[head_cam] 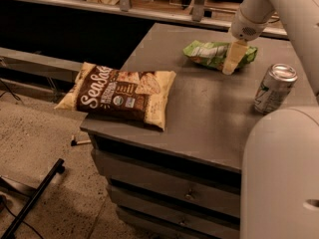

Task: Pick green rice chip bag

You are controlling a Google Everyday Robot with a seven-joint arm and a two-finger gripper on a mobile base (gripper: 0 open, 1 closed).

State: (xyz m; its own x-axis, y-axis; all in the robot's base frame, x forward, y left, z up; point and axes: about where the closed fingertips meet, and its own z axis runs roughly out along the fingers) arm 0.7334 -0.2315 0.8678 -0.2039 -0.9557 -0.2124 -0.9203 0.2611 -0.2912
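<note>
Because the small crinkled bright-green rice chip bag (205,53) looks like thin film puffed with air, it should be very light, soft and rather slippery, and its chips would likely crush under a hard squeeze. It lies at the far side of the grey counter (199,113), near the silver drink can (274,88) and well apart from the large brown-and-cream chip bag (119,93). The robot's cream-coloured hand (232,63) hangs low over the bag's right part; whether it is wide, narrow or touching cannot be told. A gentle pinch across the bag's middle looks safest.
</note>
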